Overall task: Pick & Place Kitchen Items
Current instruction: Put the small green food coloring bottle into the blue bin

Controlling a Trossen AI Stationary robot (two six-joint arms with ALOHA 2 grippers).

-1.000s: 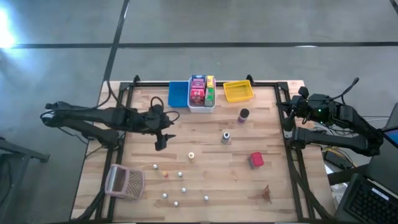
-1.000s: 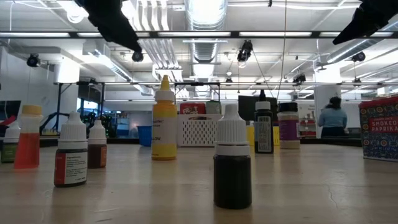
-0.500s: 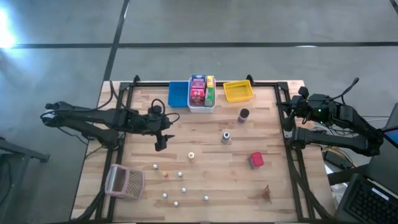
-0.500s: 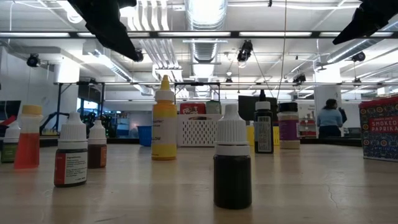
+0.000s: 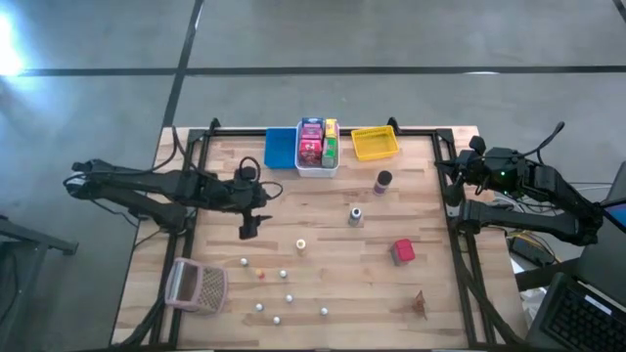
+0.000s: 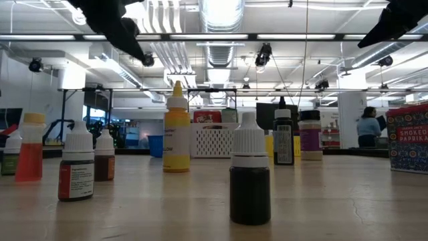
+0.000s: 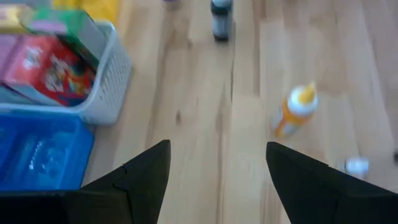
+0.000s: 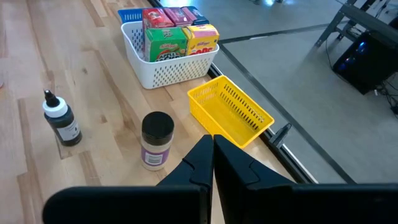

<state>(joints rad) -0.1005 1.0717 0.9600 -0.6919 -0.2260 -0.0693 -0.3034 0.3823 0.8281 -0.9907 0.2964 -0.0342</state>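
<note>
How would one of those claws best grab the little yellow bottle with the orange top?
Probably from straight above, pinching the round body just under the cap. The yellow bottle stands upright on the table with open wood all around it, and its tapered orange tip looks too narrow to hold. The left gripper hovers nearest with its fingers open, while the right gripper waits, shut, at the table's edge.

Hovering over the table's left half: the left arm's dark two-finger gripper (image 5: 248, 230), open-fingered. Walking off rightward in the room behind: a distant person (image 6: 368, 126).
</note>
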